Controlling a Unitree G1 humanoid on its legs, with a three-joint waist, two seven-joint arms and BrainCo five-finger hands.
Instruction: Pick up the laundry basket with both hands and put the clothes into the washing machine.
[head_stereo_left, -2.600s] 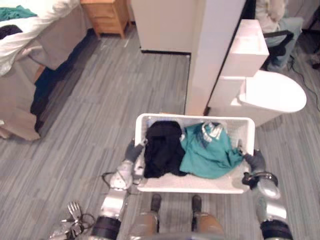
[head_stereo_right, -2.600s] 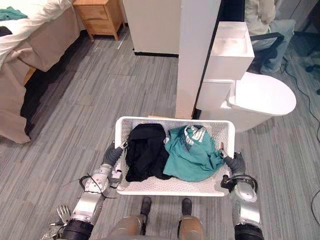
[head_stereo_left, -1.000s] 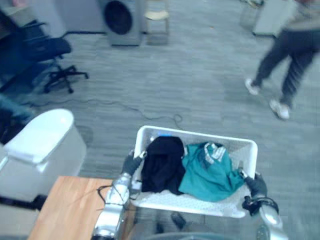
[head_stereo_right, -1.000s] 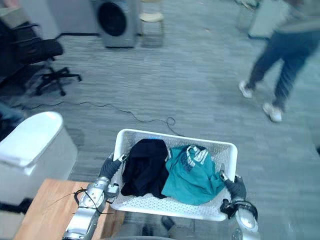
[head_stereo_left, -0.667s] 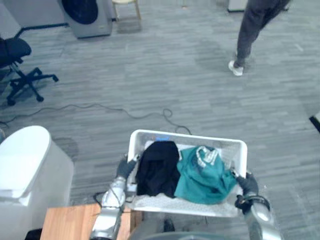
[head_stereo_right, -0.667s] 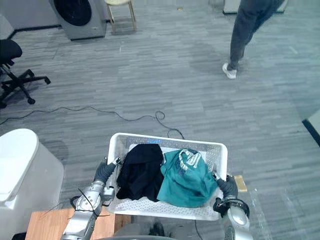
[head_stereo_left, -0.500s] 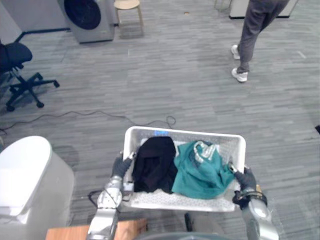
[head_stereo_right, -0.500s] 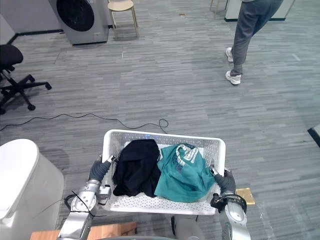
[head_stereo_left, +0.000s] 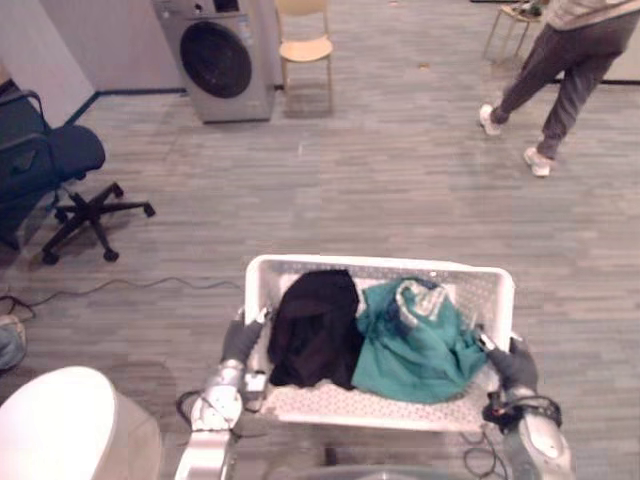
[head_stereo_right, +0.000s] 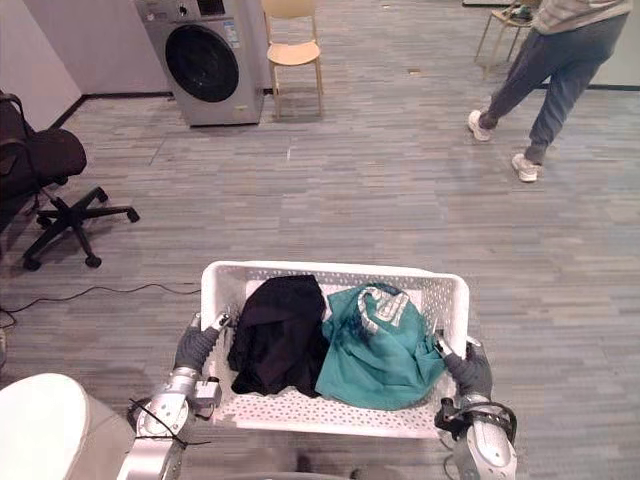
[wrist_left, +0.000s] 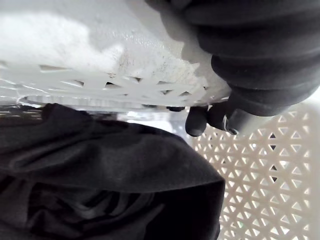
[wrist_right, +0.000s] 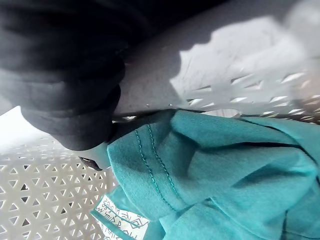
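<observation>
I hold a white perforated laundry basket (head_stereo_left: 380, 270) in front of me, off the floor. My left hand (head_stereo_left: 240, 340) grips its left rim and my right hand (head_stereo_left: 512, 365) its right rim. In the left wrist view the fingertips (wrist_left: 200, 120) curl over the rim (wrist_left: 100, 65) above a black garment (wrist_left: 100, 170). A black garment (head_stereo_left: 315, 330) and a teal garment (head_stereo_left: 415, 345) lie side by side in the basket. The grey washing machine (head_stereo_left: 222, 55), door shut, stands far ahead on the left against the wall.
A wooden chair (head_stereo_left: 305, 45) stands right of the washer. A dark office chair (head_stereo_left: 55, 170) is at the left, with a cable on the floor near it. A person (head_stereo_left: 560, 70) walks at the far right. A white rounded object (head_stereo_left: 60, 425) sits by my lower left.
The camera has turned and tilted: bed and white cabinet are gone, the washing machine and chairs fill the far left. Both hands keep the basket; the person has walked rightward.
</observation>
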